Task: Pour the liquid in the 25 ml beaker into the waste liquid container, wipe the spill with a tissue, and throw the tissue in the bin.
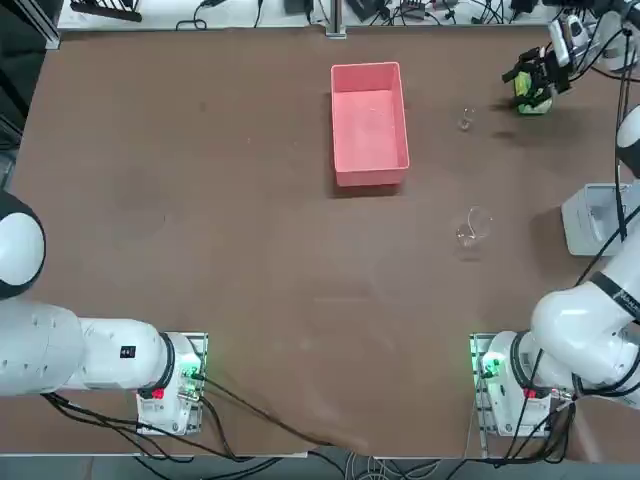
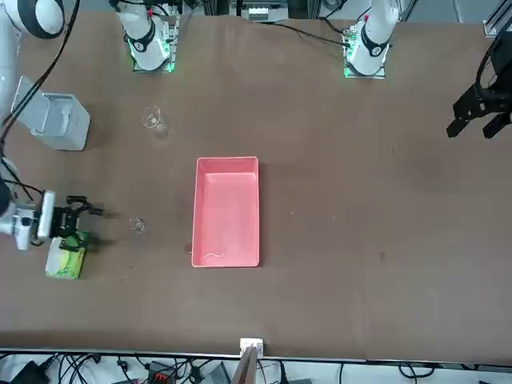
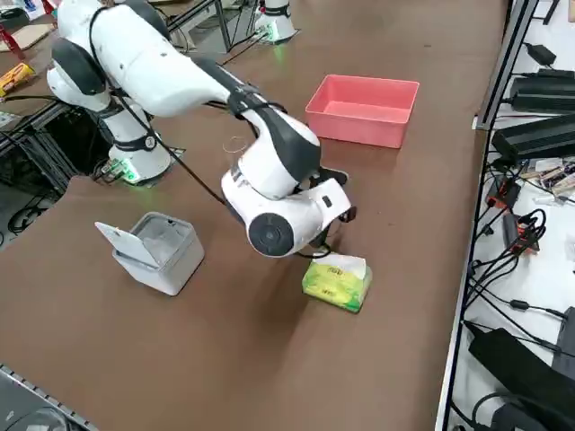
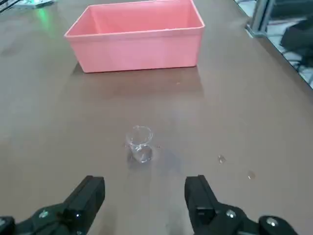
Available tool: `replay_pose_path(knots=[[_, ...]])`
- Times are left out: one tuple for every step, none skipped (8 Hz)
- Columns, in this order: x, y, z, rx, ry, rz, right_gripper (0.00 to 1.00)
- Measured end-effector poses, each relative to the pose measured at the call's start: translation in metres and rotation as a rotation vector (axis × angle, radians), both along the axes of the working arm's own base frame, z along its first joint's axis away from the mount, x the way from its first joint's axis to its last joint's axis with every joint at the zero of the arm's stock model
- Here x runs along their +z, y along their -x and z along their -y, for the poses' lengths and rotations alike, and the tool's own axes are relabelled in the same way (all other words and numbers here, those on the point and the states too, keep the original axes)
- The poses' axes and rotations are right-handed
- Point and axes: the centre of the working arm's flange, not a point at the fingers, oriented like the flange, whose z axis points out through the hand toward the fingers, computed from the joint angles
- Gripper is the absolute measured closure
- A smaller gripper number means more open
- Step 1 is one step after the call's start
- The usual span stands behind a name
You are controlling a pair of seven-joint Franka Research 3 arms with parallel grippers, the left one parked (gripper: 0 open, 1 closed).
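From above, the right gripper hovers over the green tissue pack at the table's far right, while at the wrist its fingers stand apart facing the upright tiny beaker before the pink tray.

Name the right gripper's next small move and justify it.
Probably ease the right gripper back, away from the 25 ml beaker: its fingers are open, the beaker stands upright just ahead between them, ungrasped, short of the pink container.
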Motion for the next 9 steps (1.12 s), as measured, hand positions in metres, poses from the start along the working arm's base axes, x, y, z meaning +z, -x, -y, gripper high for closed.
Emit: replay_pose_path(knots=[[0.017, 0.000, 0.004, -0.032, 0.032, -0.031, 0.00], [0.033, -0.001, 0.007, -0.065, 0.070, -0.064, 0.00], [0.048, 0.000, 0.012, -0.103, 0.121, -0.105, 0.00], [0.061, 0.002, 0.019, -0.157, 0.176, -0.148, 0.00], [0.071, 0.002, 0.029, -0.228, 0.235, -0.184, 0.00], [0.075, 0.000, 0.036, -0.305, 0.283, -0.212, 0.00], [0.076, -0.004, 0.040, -0.390, 0.326, -0.235, 0.00], [0.077, -0.010, 0.041, -0.480, 0.367, -0.253, 0.00], [0.080, -0.018, 0.040, -0.580, 0.407, -0.271, 0.00]])
